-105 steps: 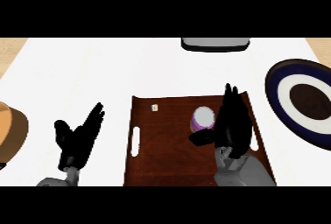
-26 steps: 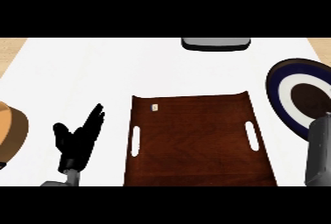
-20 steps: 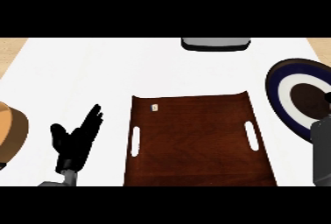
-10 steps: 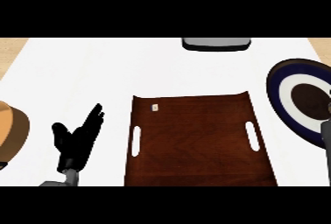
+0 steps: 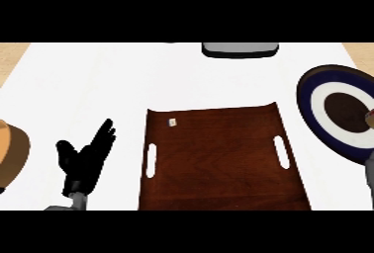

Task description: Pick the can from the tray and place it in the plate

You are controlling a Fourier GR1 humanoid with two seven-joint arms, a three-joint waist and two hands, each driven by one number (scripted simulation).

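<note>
Item one: the tray (image 5: 219, 163), dark brown wood, rectangular, lying flat at the middle of the white counter (image 5: 110, 84). It has a slot handle cut near its left edge and another near its right edge, and a small pale tag (image 5: 172, 122) sits near its far left corner. Nothing else shows on its surface.

Item two: the plate (image 5: 321, 113), at the right of the view and partly cut off by the edge. It has a dark navy rim, a white ring inside that and a dark brown centre. It lies just beside the tray's far right corner, not touching it.

Item three: the can. I cannot see it plainly. A small pinkish sliver (image 5: 370, 118) shows at the right edge, over the plate; I cannot tell whether this is the can.

Item four: my left hand (image 5: 84, 160), black, at the lower left, beside the tray and apart from it. Its fingers are straight and spread, pointing away from me, holding nothing.

Item five: my right forearm (image 5: 369, 175), a grey strip at the right edge below the plate. My right hand is outside the view.

Item six: a grey object (image 5: 241, 48) at the far edge of the counter.

Item seven: a round tan-orange object (image 5: 11, 155) at the left edge, partly cut off.
</note>
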